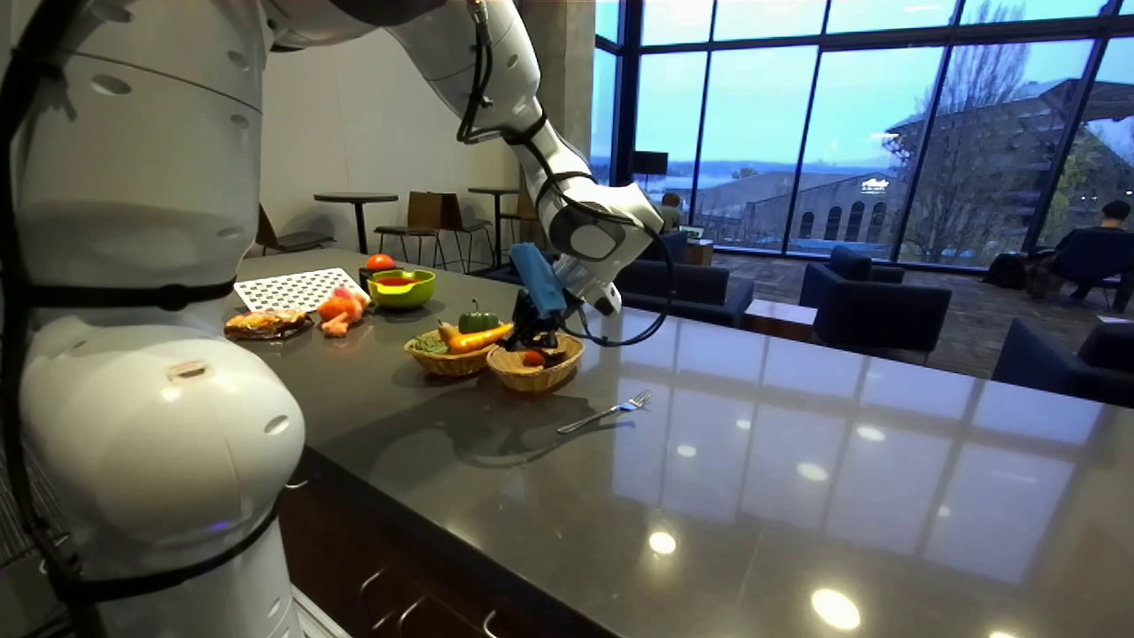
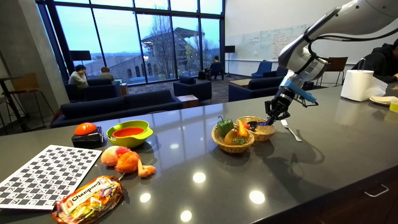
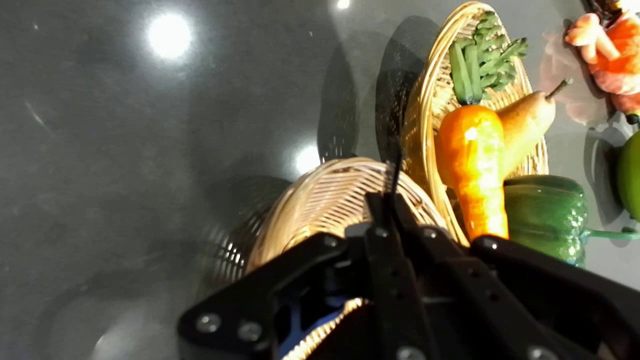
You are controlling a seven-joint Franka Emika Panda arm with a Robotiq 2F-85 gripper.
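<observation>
Grey and shiny, the counter (image 1: 549, 496) stretches across an exterior view, and a big white robot arm (image 1: 492, 66) bends over it. The arm's gripper (image 1: 537, 340) points down at a small brown basket (image 1: 536, 381). A little red thing (image 1: 532, 358) sits in that basket. Another basket (image 1: 449, 365) is right beside it, and a fork (image 1: 594, 418) lies near them on the counter.

In an exterior view, the gripper's tips are over the right part of the brown basket. Next to the red thing are a black thing (image 2: 252, 125) and a blue bit, too small to name. Farther left are a green bowl (image 2: 130, 142) with orange inside, a black box (image 2: 88, 140) with an orange dome on top, a black and white checked board (image 2: 53, 175), a soft orange and pink toy (image 2: 127, 161) and a shiny packet (image 2: 90, 199) that says "Champong". A roll of paper towels (image 2: 356, 85) stands on the right.

In the wrist view, the two black fingers (image 3: 373, 206) are close together, with hardly any gap. A thin dark strip (image 3: 395, 171) pokes past the tips, but it is blurry, and I cannot tell if the gripper has hold of it. The brown basket is under the fingers. The basket beside it has an orange carrot (image 3: 472, 155), a pear (image 3: 527, 125) and a green pepper (image 3: 545, 215).
</observation>
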